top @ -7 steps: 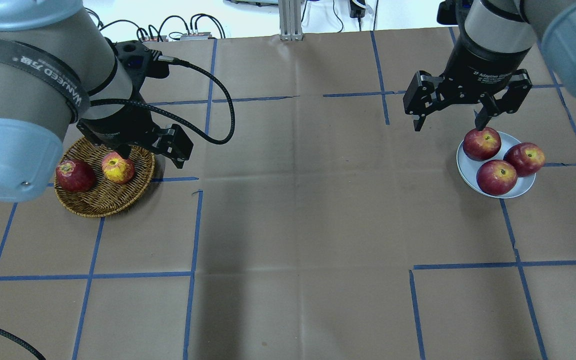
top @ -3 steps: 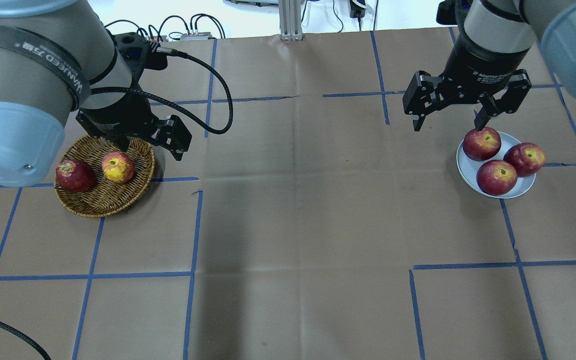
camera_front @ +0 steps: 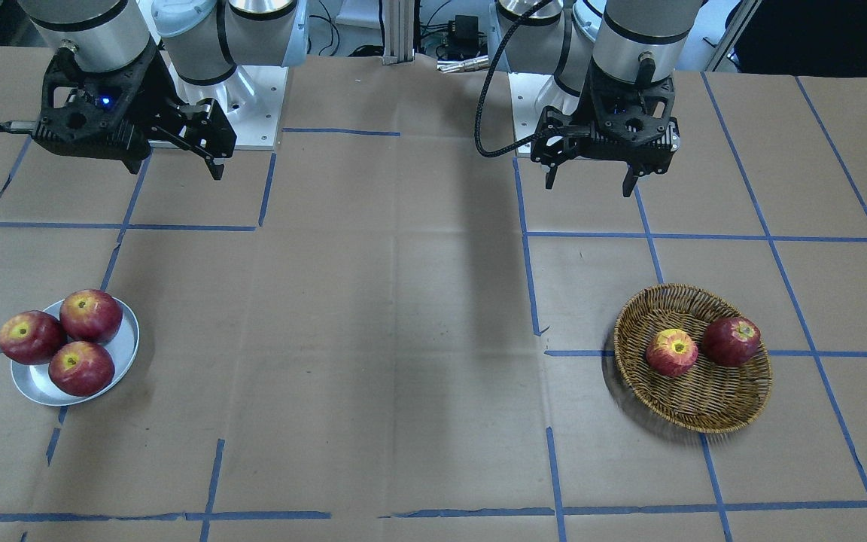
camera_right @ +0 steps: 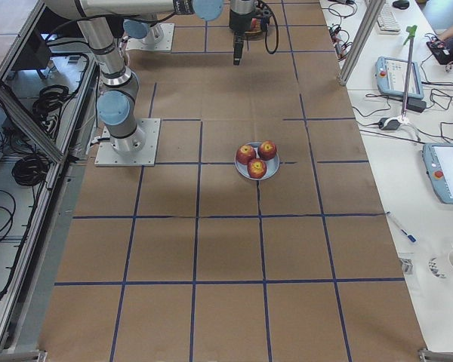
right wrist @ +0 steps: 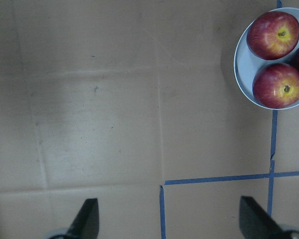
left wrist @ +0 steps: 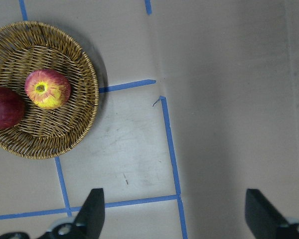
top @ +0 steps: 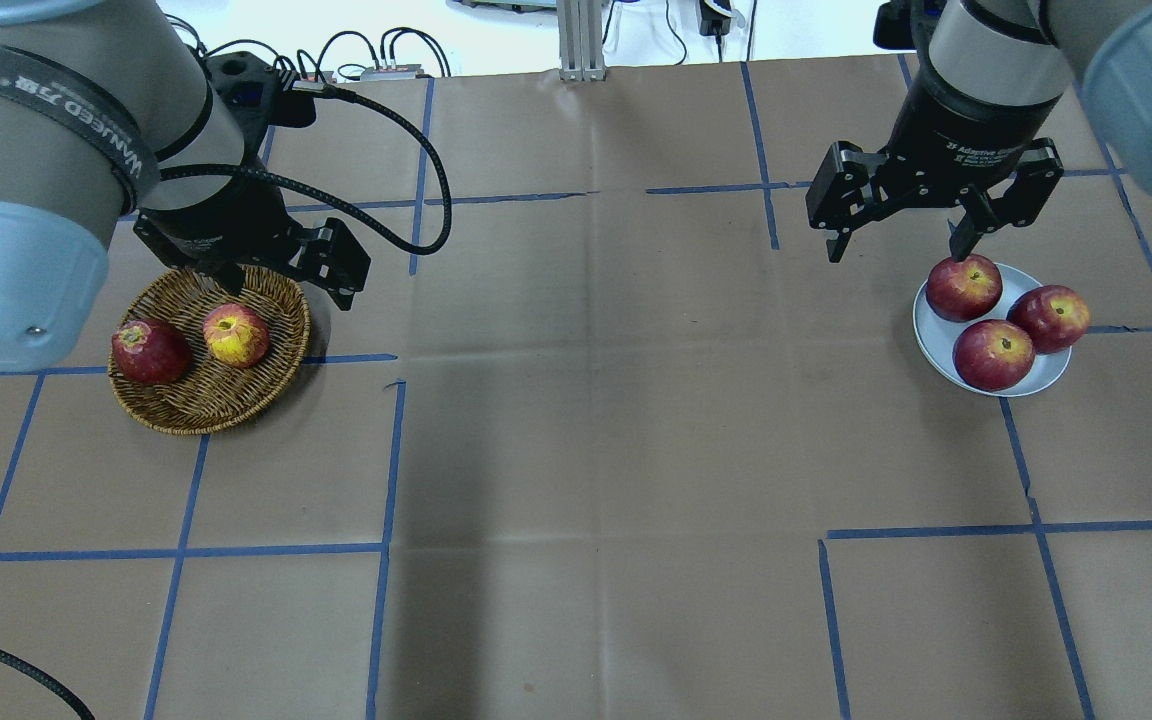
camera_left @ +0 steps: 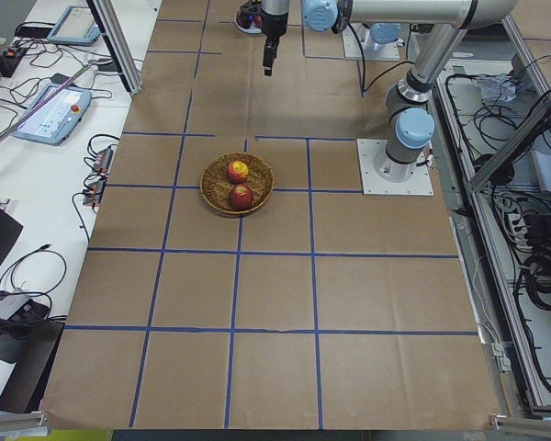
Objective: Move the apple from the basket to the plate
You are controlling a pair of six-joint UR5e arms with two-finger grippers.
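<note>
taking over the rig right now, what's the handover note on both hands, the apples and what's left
Left hand: open, empty, raised clear of the round tan wicker basket.
Right hand: open, empty, raised beside the round pale blue plate.
The pinkish-red apple with the yellow stem patch lies in the basket beside a darker red apple; three red apples sit on the plate.
Done: nothing for this apple. Left: grasp it, carry it across, set it on the plate, which looks crowded.
</note>
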